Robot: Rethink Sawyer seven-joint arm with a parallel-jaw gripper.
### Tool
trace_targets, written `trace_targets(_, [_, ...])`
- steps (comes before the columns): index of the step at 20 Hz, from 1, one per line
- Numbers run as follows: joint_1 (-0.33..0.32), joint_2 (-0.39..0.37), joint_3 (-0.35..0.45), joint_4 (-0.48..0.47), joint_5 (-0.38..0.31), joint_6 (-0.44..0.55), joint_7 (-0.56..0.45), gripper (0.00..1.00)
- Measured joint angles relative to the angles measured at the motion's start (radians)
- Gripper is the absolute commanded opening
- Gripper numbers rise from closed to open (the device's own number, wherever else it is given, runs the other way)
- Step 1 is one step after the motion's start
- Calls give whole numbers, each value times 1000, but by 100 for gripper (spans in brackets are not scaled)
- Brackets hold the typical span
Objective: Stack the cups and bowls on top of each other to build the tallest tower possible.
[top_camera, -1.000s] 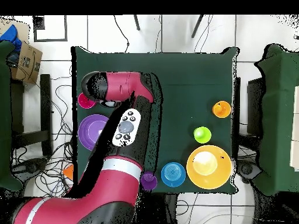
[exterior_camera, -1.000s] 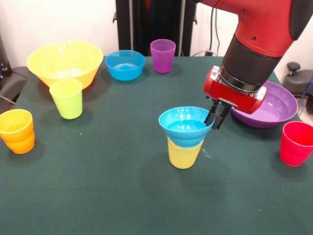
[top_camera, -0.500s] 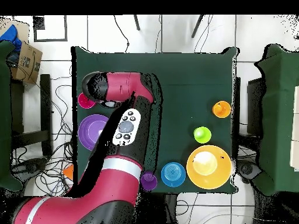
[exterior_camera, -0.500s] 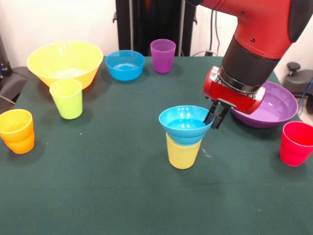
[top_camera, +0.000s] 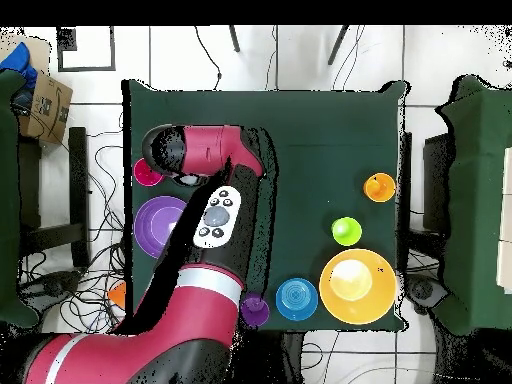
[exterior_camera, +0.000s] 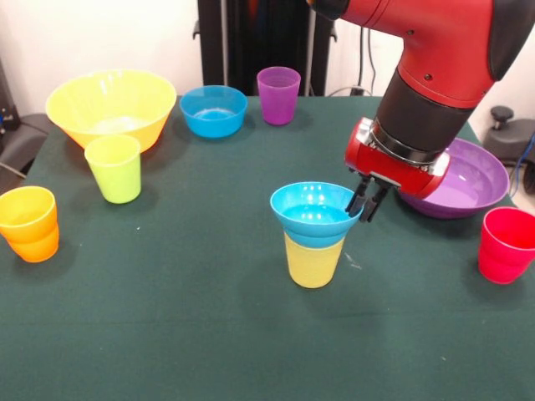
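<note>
From where I stand, the gripper (exterior_camera: 365, 203) pinches the left rim of the small blue bowl (exterior_camera: 315, 214), which sits upright in the yellow cup (exterior_camera: 313, 261) mid-table.

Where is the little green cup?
In the front view the green cup stands on the left of the table, just in front of the big yellow bowl, with the orange cup nearer the left edge.
</note>
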Motion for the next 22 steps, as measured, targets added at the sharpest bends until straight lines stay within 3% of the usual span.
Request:
trace_targets(11, [0,0,0,-2,0,31,0,0])
trace_targets(22, [0,4,0,-1,0,135,0,0])
